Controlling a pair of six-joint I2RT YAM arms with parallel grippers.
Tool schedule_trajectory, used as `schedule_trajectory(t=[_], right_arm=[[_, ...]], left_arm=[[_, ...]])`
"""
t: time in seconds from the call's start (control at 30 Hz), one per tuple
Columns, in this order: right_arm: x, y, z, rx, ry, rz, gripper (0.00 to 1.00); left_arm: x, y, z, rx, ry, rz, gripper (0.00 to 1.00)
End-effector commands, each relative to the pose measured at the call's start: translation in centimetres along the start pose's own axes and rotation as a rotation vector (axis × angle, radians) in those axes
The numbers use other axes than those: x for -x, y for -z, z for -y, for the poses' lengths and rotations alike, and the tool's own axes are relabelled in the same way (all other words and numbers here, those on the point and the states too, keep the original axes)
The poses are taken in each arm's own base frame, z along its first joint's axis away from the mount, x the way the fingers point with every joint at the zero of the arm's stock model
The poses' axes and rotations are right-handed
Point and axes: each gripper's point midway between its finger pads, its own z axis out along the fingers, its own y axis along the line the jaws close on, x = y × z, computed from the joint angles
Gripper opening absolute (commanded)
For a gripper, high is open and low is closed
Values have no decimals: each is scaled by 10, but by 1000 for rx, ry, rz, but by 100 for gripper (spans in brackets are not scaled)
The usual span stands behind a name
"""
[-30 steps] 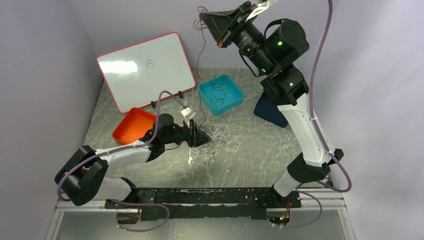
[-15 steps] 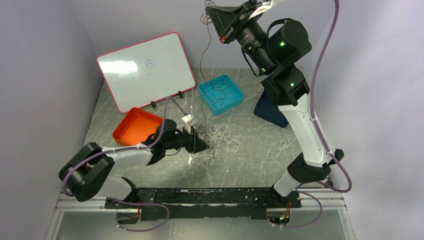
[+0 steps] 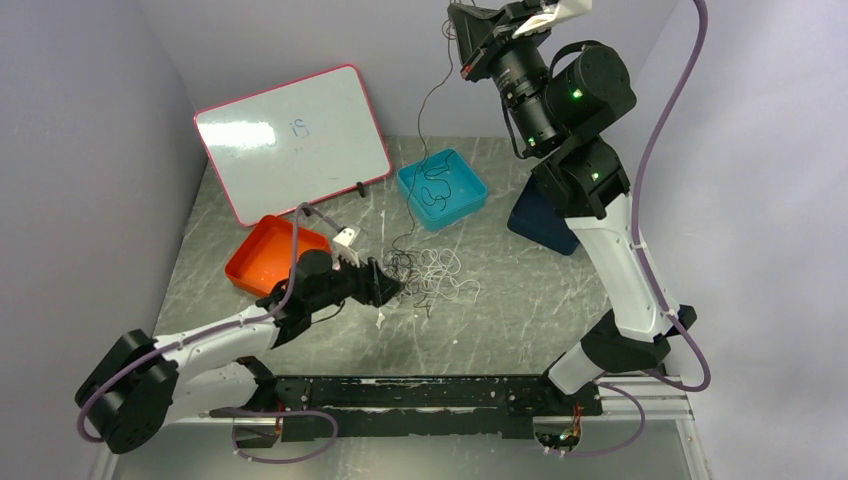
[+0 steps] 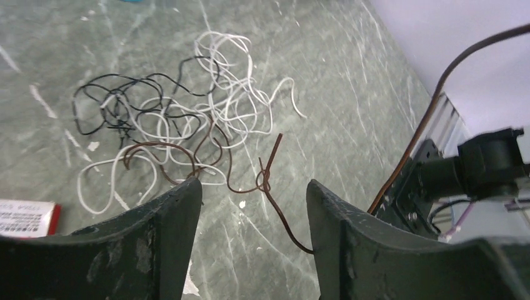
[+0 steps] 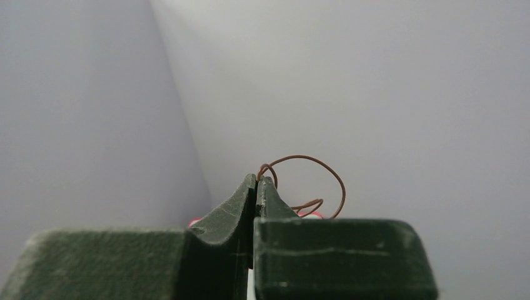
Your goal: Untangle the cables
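Top view: right fingers (image 3: 462, 22) held high. Thin brown cable (image 3: 420, 108) hangs from them down to loose tangle of white and black cables (image 3: 432, 272) on grey marbled tabletop (image 3: 540, 300). Left fingers (image 3: 390, 291) low at tangle's near-left edge.

Left wrist: left fingers apart, gripping nothing. Brown cable's kinked tail lies between them, threaded through white loops. Best to pin white strands, not brown.

Right wrist: right fingers together, clamped on brown loop. Lift slowly, since a snag would likely drag the tangle.
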Motion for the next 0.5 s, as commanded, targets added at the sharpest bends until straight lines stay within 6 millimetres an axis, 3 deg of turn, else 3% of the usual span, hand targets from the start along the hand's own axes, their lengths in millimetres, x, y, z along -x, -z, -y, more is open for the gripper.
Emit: schedule_trajectory(t=[0.0,0.2,0.47], right_arm=[[8,4,15,-76,60,14,0],[18,7,33,-163,117,41,0],[43,13,54,-279,186,103,0]], left_arm=[[12,11,-18,126,17,74,72],[25,23,-26,204,30,130,87],[14,31,-62,417,98,87,88]])
